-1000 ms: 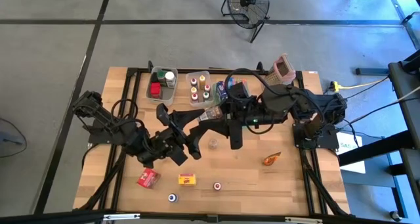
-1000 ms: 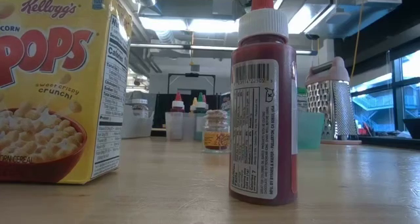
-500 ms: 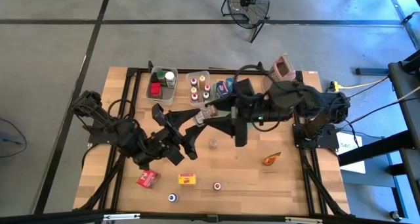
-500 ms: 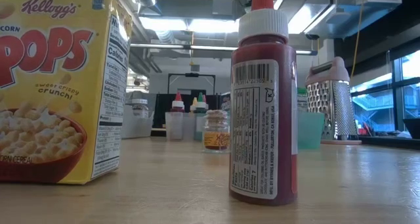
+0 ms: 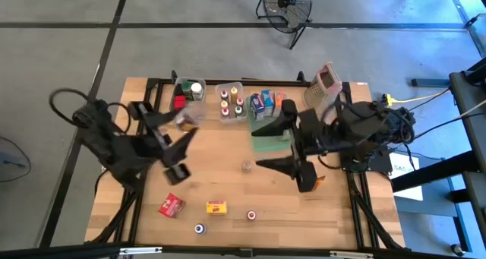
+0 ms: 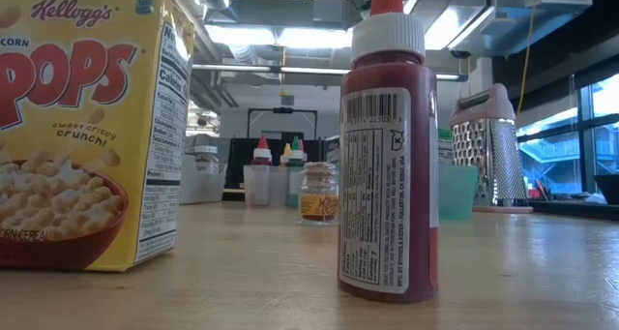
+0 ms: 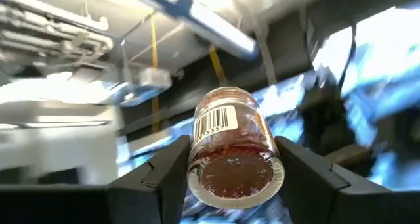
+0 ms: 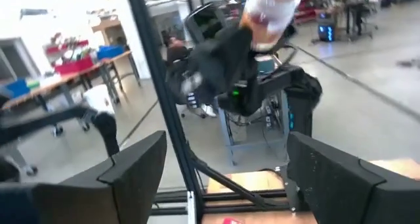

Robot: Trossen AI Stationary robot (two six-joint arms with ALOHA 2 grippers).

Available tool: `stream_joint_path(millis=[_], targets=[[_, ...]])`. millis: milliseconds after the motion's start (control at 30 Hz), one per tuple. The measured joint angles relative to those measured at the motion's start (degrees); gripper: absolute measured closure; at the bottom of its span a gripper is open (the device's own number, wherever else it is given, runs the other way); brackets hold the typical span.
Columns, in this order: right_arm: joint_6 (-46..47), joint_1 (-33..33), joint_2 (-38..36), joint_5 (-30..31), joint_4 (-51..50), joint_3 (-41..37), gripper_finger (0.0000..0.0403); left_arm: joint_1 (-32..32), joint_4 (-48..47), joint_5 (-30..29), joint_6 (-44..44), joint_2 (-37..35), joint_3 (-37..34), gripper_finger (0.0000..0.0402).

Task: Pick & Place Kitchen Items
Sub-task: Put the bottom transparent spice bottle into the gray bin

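Note:
A small spice jar (image 7: 230,145) with a barcode label and reddish-brown contents is lifted above the table's left half, with my left gripper (image 5: 184,124) shut on it. It hangs just on the near side of the left clear bin (image 5: 187,93). My right gripper (image 5: 262,146) stands open over the table's middle right, above the green tray (image 5: 267,143), with nothing between its fingers. Other items rest on the wood: a little jar (image 5: 247,165), a red carton (image 5: 172,206), a yellow carton (image 5: 218,207), two small squeeze bottles and an orange packet (image 5: 314,184). My left gripper pinches the jar's round side wall (image 7: 197,159) between its two fingers (image 7: 164,175), one finger on each side. The fingers come from the table's left and slant upward. The jar is lifted clear, its bottom (image 7: 230,175) turned back toward the wrist.
A second clear bin (image 5: 231,101) with capped jars and several cartons (image 5: 262,102) stand at the far edge, the box grater (image 5: 326,80) at the far right. In the low view a Corn Pops box (image 6: 87,127) and a red bottle (image 6: 387,156) stand near the front edge.
Both grippers met at the jar over the table's middle. My right gripper has let go and drawn back toward the right edge. My left gripper has carried the jar up and toward the left and far edges, rolling as it went.

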Motion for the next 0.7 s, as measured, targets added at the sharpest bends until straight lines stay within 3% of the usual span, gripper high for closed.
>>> stream_joint_path(millis=[200,467,600,700], targets=[[-11.4,1.4,0.9,0.0,3.3,-0.1,0.0084,0.0,-0.6,12.7,-20.0,-2.9,-2.6,0.0210],[-27.5,4.1,2.5,0.0,14.2,0.0,0.0085,5.8,-0.6,41.1,-44.3,-2.6,-5.1,0.0210],[-35.6,4.4,4.1,-0.7,18.2,0.0,0.0096,9.5,-0.4,47.3,-53.2,-1.1,-5.6,0.0210],[-39.2,4.5,5.8,-2.0,20.9,0.0,0.0107,11.6,1.8,48.6,-57.2,0.7,-5.5,0.0210]])
